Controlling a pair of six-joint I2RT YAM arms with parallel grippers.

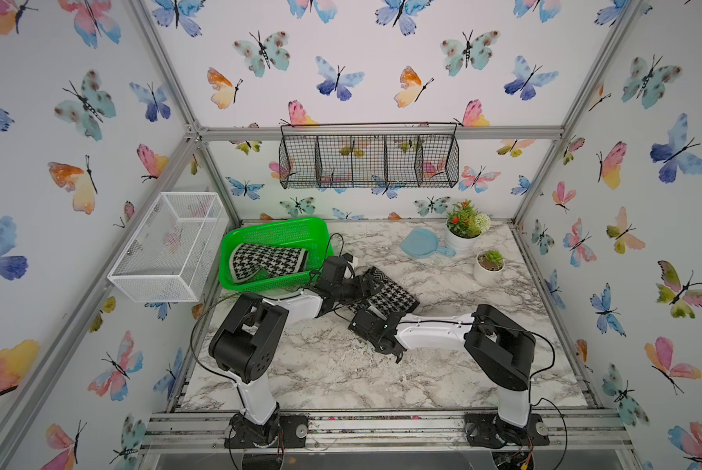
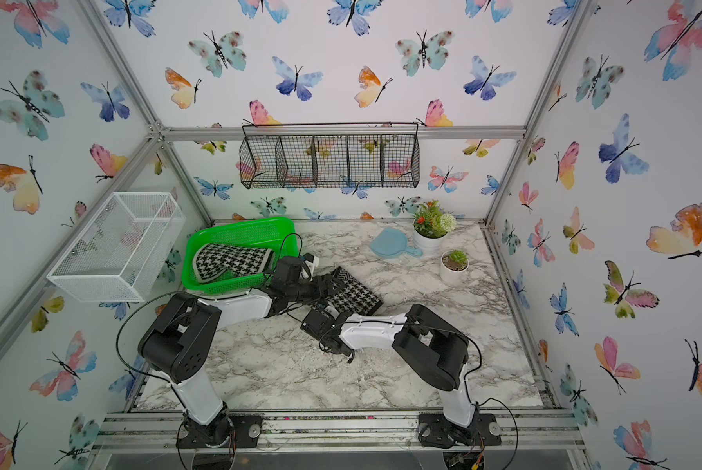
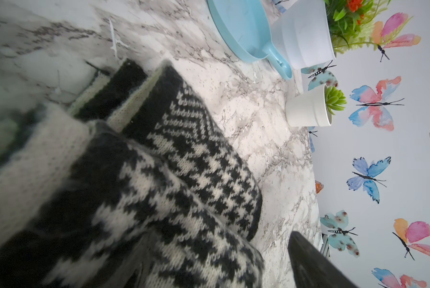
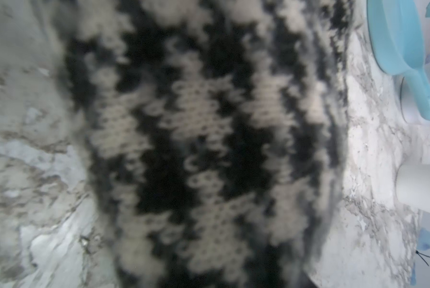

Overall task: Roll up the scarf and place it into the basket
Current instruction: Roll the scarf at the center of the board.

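Observation:
A black-and-white houndstooth scarf (image 1: pixel 392 295) (image 2: pixel 353 291) lies folded in a thick bundle on the marble table, right of the green basket (image 1: pixel 268 226) (image 2: pixel 239 226). A second houndstooth piece (image 1: pixel 268 260) lies inside the basket. My left gripper (image 1: pixel 365 285) (image 2: pixel 325 287) sits at the bundle's left end, open. In the left wrist view the scarf (image 3: pixel 184 174) lies between its jaws, and a gap separates it from the one finger (image 3: pixel 308 261) that shows. My right gripper (image 1: pixel 373 313) (image 2: pixel 329 314) presses at the bundle's near edge. Blurred scarf (image 4: pixel 196 137) fills the right wrist view and hides its fingers.
A blue handled dish (image 1: pixel 422 244) and two white plant pots (image 1: pixel 463 238) (image 1: pixel 488 266) stand at the back right. A white wire-mesh box (image 1: pixel 170 244) hangs on the left wall, a black wire rack (image 1: pixel 369 160) on the back wall.

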